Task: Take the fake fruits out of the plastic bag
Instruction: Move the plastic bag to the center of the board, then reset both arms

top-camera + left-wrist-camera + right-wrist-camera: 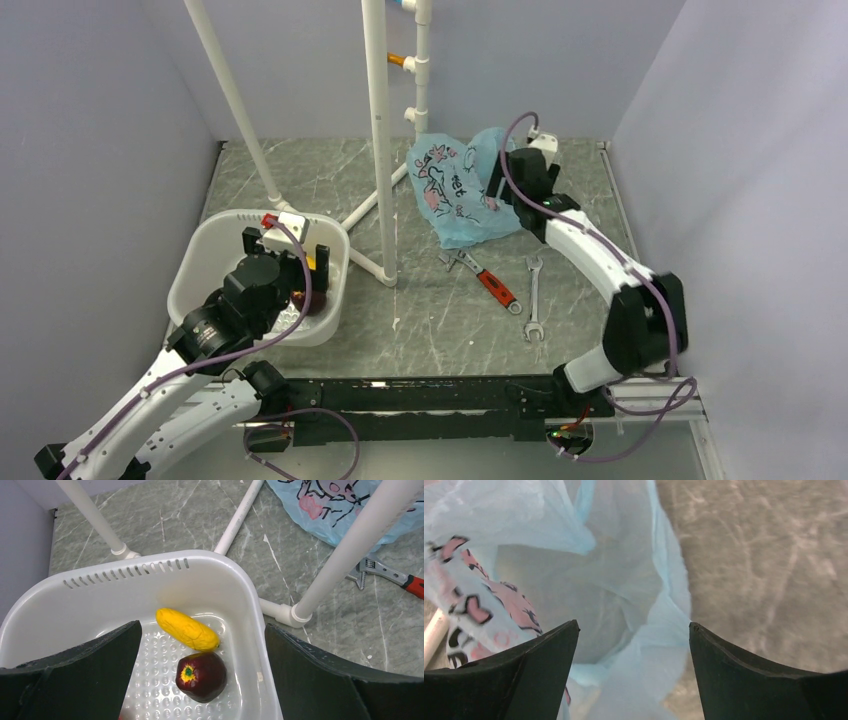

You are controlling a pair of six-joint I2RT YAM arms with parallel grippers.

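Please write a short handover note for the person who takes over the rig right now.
Left gripper: open, empty, over the basket.
Right gripper: open, empty, at the bag mouth.
Done: yellow fruit, maroon fruit and a red fruit lie in the basket.
Left: the visible bag interior looks empty. Check it.

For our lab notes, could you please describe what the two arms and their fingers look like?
Both arms are alike: the left arm and right arm have white link shells, the left's marked with small dark dots, joined by black joint housings. A purple cable loops along each. The fingers are matte black, broad and tapering to blunt tips. No markings are legible.
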